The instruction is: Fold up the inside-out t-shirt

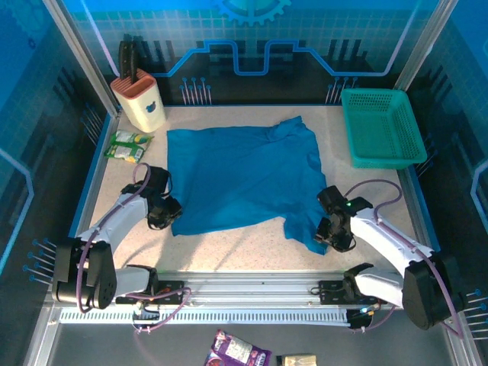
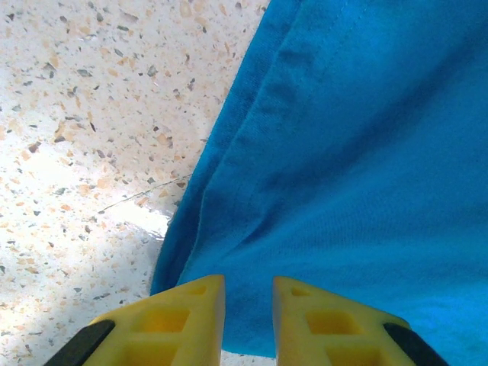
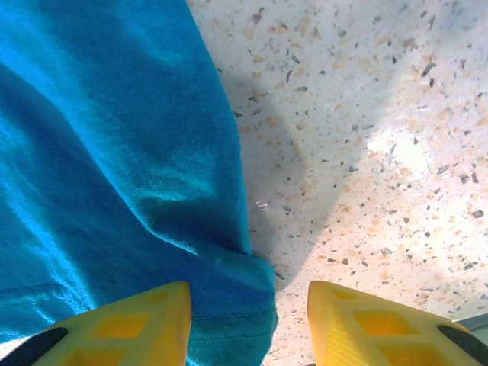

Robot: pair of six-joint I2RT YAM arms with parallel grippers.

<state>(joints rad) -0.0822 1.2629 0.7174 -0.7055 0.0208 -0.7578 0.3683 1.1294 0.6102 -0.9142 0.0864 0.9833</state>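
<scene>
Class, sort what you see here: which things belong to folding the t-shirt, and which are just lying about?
In the job: blue t-shirt, left gripper, right gripper.
Lying about: green mesh basket, knife block, green packet, purple packet.

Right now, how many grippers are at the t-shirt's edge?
2. The left gripper is at the t-shirt's near left corner, cloth between its fingers; the right gripper straddles its near right corner, open.

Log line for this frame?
phase: grasp | left gripper: part open over t-shirt left edge | right gripper: open, straddling near-right corner | fold: not started
</scene>
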